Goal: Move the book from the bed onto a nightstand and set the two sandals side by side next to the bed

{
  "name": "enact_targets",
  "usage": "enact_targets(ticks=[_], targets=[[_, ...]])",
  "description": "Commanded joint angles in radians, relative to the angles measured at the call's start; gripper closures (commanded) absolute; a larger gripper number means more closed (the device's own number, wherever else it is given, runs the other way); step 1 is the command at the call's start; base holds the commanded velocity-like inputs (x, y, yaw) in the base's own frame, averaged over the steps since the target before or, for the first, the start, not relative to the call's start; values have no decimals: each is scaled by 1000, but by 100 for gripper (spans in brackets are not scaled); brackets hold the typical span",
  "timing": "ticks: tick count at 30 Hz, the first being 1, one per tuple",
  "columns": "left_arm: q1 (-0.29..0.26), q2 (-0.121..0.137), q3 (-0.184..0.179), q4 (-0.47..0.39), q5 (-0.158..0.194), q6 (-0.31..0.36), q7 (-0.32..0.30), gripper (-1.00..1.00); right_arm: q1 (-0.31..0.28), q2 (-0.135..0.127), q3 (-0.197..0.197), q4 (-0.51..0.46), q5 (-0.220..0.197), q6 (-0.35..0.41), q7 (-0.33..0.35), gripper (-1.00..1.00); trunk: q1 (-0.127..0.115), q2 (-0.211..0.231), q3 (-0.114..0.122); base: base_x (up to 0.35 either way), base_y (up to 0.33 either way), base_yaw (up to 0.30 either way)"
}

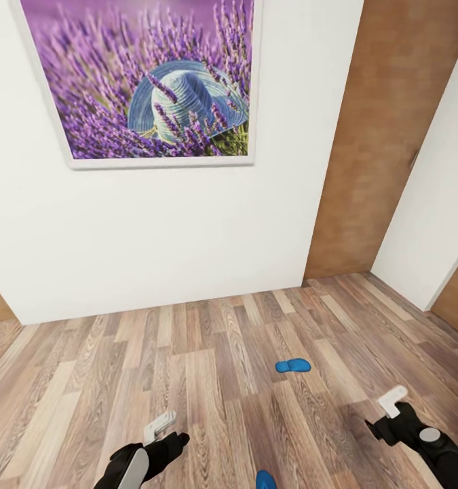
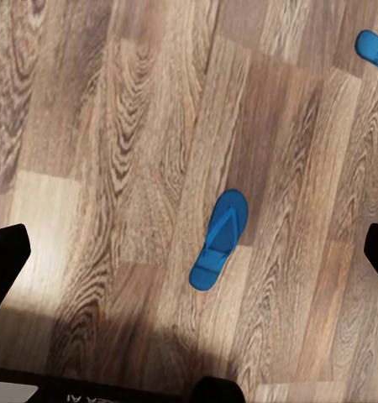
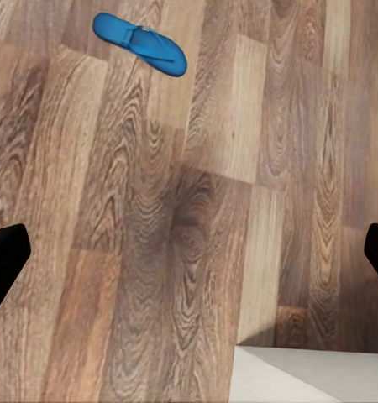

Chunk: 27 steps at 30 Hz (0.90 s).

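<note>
bare plank floor (image 1: 188, 367) lies open ahead of both arms, up to the white wall (image 1: 154, 231). two sandals lie flat on it, well apart: one (image 1: 293, 366) ahead between the arms, one (image 1: 265, 480) close in (low enough to pass over). a wooden door (image 1: 378, 136) stands at the right.

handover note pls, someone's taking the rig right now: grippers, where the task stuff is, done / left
Left gripper: open, empty, low over the wood floor.
Right gripper: open, empty, also above the floor.
Sandals: one lies on the floor ahead, between the arms; the other sits at the head view's bottom edge and under the left wrist camera. They lie apart, not paired.
The robot faces a white wall with a lavender picture.
Done: nothing that shows. Left: the book move, and pairing both sandals by the bed.
</note>
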Motion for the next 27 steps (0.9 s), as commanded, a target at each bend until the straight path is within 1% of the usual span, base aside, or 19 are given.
enact_targets(ticks=[1,3,5,8,9,10,11,12,16,19,23,24,27], targets=[[0,-1,2,-2,11,5,8,-100,0,4,0,6,7,-24,-8,-100,0,-1,-1,36,-1,-4],[0,0,2,-1,10,5,8,-100,0,11,-1,24,8,-74,-20,-100,0,-1,-1,26,-1,-3],[0,0,2,0,11,5,8,-100,0,17,0,61,10,-141,8,-100,0,-1,-1,12,0,-1],[0,0,2,0,12,5,8,-100,0,19,1,75,21,-183,27,-100,0,-1,-1,6,0,-1],[0,0,1,-1,12,5,6,-100,0,19,1,78,37,-206,32,-100,0,-1,-1,4,0,0],[0,0,1,-3,13,6,5,-100,0,21,-1,83,64,-242,37,-100,0,-1,-1,2,0,0],[0,0,1,-4,13,8,4,-100,0,22,-2,86,78,-259,37,-100,0,-1,-1,2,0,0],[0,0,1,-4,13,8,4,-100,0,22,-2,86,78,-259,37,-100,0,-1,-1,2,0,0],[-1,-1,2,-6,15,19,6,-100,-1,24,-8,99,110,-302,40,-100,0,-1,-1,1,0,0],[-2,-1,8,-8,22,35,7,-100,-1,24,-6,102,119,-311,47,-100,0,-1,-1,0,0,0],[-2,-1,44,-30,61,91,7,-100,1,24,-8,101,128,-328,89,-100,0,-1,-1,0,0,0],[1,0,59,-50,74,116,8,-100,3,25,-9,99,130,-333,115,-100,4,-8,-4,0,0,0],[10,0,74,-77,84,134,8,-100,7,25,-9,91,132,-331,168,-100,15,-29,-14,0,0,0]])
